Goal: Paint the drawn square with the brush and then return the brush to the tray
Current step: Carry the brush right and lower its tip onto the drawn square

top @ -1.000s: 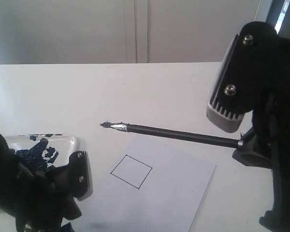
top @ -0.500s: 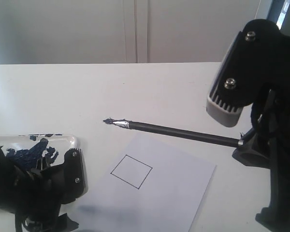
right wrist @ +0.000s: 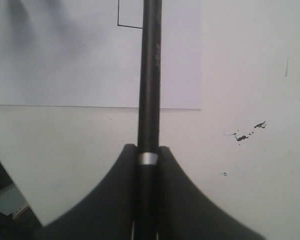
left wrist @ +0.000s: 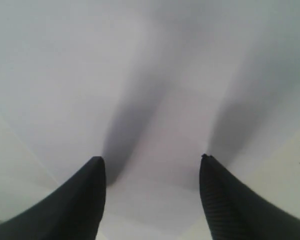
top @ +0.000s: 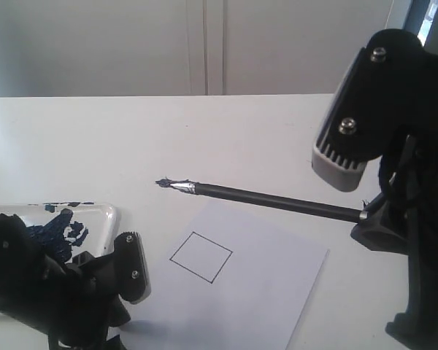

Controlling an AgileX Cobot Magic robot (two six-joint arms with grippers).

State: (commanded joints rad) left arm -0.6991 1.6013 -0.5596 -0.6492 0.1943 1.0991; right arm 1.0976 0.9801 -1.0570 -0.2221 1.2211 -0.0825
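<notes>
The brush (top: 270, 199) hangs level above the table with its dark tip past the far corner of the white paper sheet (top: 255, 292). My right gripper (top: 365, 216) is shut on its handle end; in the right wrist view the black shaft (right wrist: 150, 75) runs out from between the shut jaws of the right gripper (right wrist: 149, 148). The drawn square (top: 201, 257) is a thin, unfilled black outline, and one of its corners (right wrist: 130, 15) shows beside the shaft. The tray (top: 106, 213), smeared navy, lies at the left. My left gripper (left wrist: 152, 160) is open and empty, low over the paper's near-left corner.
The left arm's black body (top: 36, 292) covers part of the tray and the table's front left. Small dark paint specks (right wrist: 250, 132) dot the table near the paper's edge. A pale wall stands behind the table's far edge (top: 204, 95).
My left gripper has shifted right, toward the paper's corner, and the sheet has nudged slightly right. The brush rose a little and then held still.
</notes>
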